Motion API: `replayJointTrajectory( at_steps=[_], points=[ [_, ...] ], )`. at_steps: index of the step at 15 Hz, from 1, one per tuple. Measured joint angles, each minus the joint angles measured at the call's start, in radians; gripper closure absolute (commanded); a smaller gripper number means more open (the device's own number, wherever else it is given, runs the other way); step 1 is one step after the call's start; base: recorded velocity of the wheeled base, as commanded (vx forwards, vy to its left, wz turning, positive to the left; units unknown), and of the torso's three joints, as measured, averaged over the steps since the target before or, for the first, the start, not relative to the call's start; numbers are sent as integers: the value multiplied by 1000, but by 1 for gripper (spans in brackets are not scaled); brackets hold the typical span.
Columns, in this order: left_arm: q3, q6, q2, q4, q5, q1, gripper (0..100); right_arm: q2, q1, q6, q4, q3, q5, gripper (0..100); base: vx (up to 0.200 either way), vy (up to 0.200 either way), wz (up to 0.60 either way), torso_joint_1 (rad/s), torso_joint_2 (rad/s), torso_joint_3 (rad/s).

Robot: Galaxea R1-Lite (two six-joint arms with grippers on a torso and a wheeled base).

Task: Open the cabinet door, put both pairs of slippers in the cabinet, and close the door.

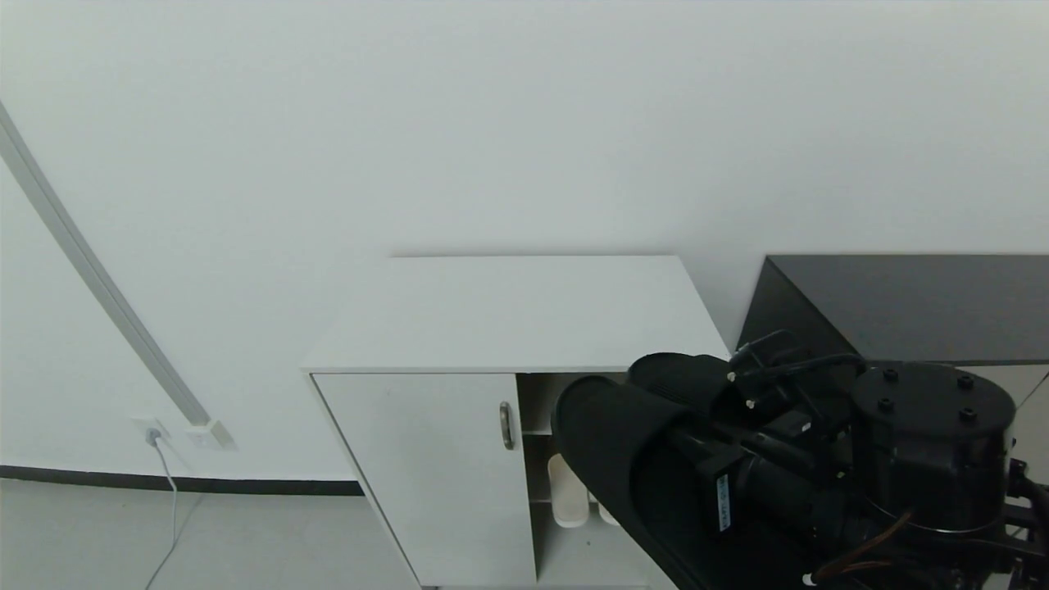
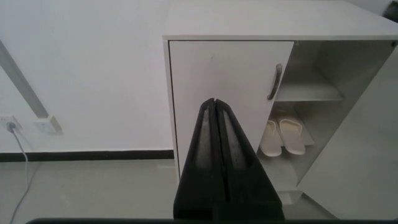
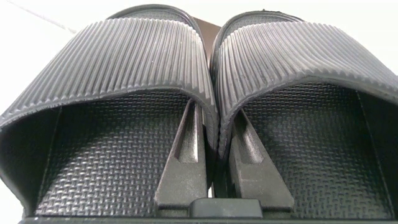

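Across the upper frame I face a plain white wall (image 1: 492, 123). At left a grey cable duct (image 1: 90, 270) slants down it to a small box (image 1: 211, 434), beside a socket (image 1: 150, 430) whose cord (image 1: 172, 500) drops past the black skirting (image 1: 164, 482) onto the grey floor (image 1: 246, 541). At right stands a dark-topped counter (image 1: 910, 303).

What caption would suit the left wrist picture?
Shut left gripper faces the open cabinet with white slippers inside.
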State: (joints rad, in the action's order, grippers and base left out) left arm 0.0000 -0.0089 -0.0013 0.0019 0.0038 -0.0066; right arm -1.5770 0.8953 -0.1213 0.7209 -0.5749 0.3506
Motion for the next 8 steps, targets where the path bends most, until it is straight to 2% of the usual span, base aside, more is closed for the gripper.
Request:
replayJointTrajectory(
  at_steps=[3, 8],
  points=[
    [0, 0, 0, 0, 0, 0, 100, 0, 3, 0, 0, 1, 0, 100, 0, 0, 0, -193, 437, 246],
    [0, -1, 0, 0, 0, 0, 100, 0, 6, 0, 0, 3, 0, 100, 0, 0, 0, -228, 547, 315]
  ],
)
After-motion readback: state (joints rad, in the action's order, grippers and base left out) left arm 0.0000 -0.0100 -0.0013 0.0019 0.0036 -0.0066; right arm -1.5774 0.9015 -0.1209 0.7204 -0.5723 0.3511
